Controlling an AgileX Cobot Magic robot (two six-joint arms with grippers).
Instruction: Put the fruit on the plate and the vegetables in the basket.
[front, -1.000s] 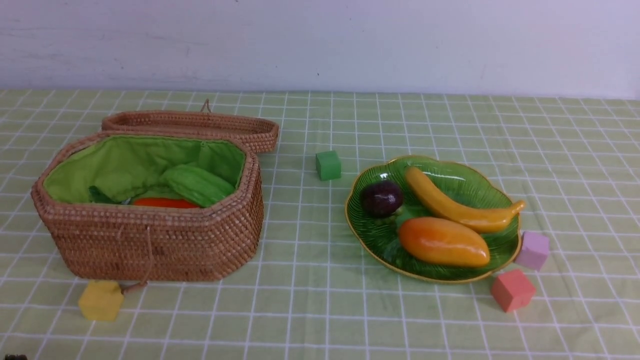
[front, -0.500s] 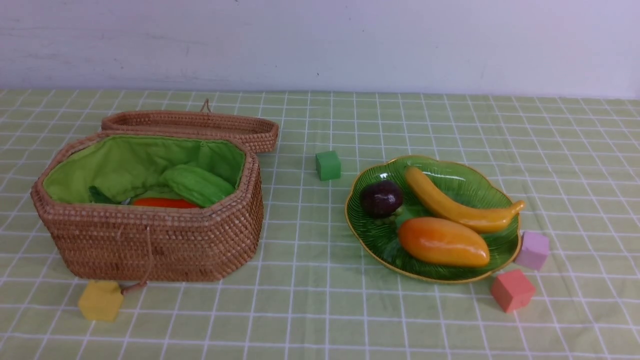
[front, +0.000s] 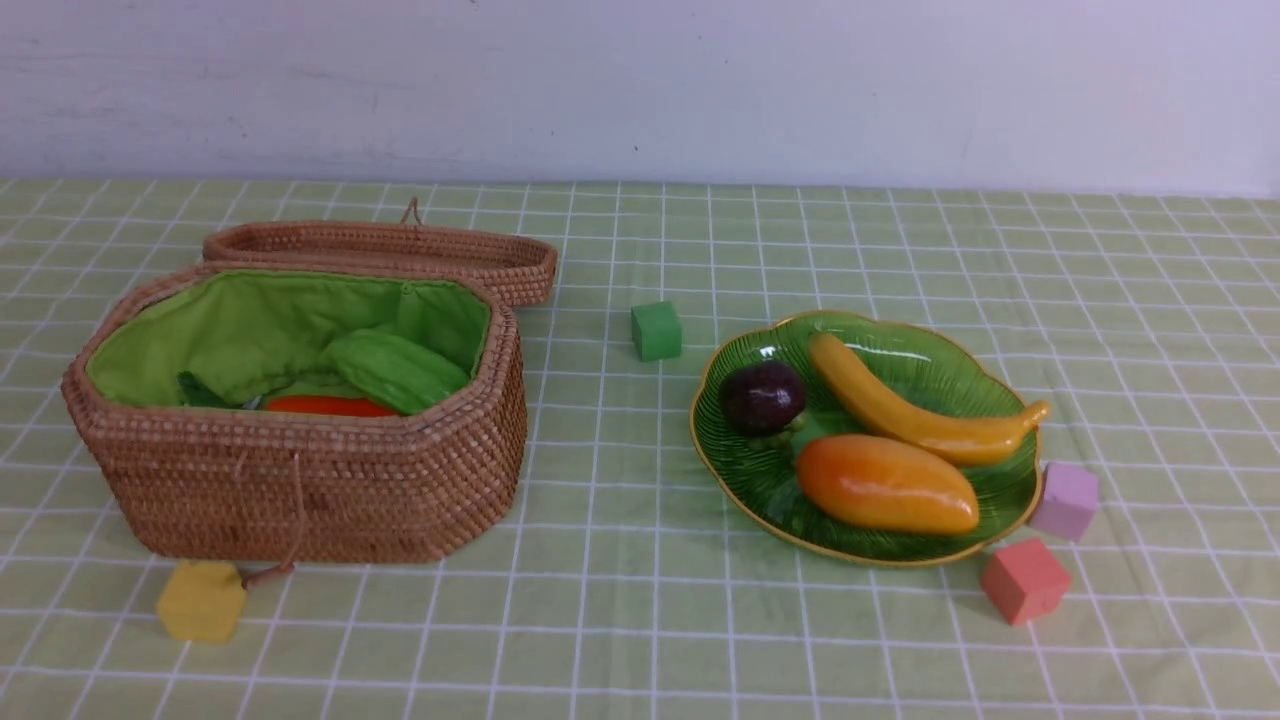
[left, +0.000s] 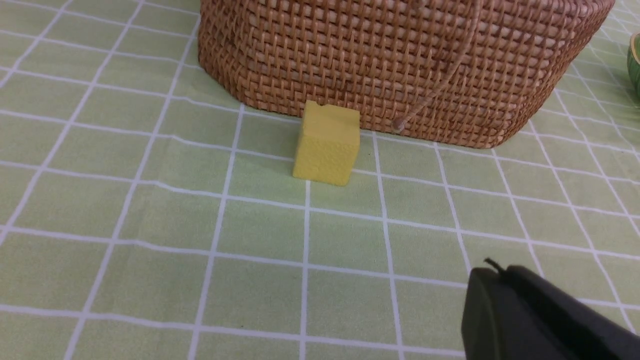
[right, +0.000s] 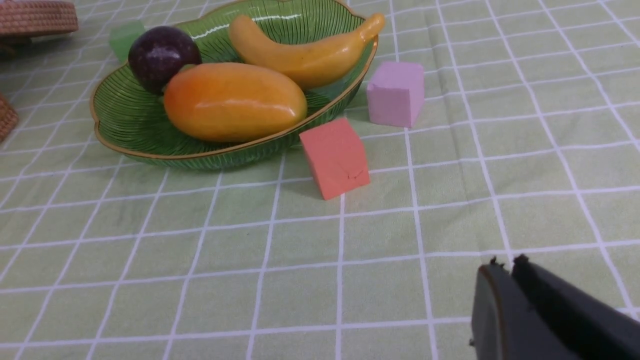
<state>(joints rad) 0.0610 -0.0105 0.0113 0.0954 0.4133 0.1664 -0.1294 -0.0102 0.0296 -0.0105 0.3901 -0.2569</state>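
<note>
From the front, neither arm shows. The plate (front: 745, 470) sits on the right of the table (front: 620, 620) with all three fruit on it: the banana (front: 915, 405) along the far side, the mango (front: 885, 483) nearest, the mangosteen (front: 762, 396) at the plate's left. The basket (front: 300, 490) stands open on the left, its lid (front: 380, 252) lying behind it. Inside show the green gourd (front: 395, 368) and the orange carrot (front: 325, 405); the eggplant cannot be made out past the rim. Four foam cubes lie loose on the cloth and belong nowhere.

In the left wrist view, the left claw (left: 492, 272) hangs low over bare cloth, its jaws together and empty, well back from the basket wall (left: 400, 65) and the yellow cube (left: 327, 142) just beside it.

In the right wrist view, the right claw (right: 505, 270) likewise sits over bare cloth with its jaws almost together, gripping nothing, apart from the pink-red cube (right: 336, 157), which stands just beside the plate's rim (right: 240, 150), and from the lilac cube (right: 396, 93).

The sorting looks finished, so the step in hand seems to be pulling clear. Doing it well means lifting each arm up and away from the table, not sweeping sideways. That should leave the cubes unknocked and the glass plate and the basket's dangling cord (left: 445, 80) undisturbed.
</note>
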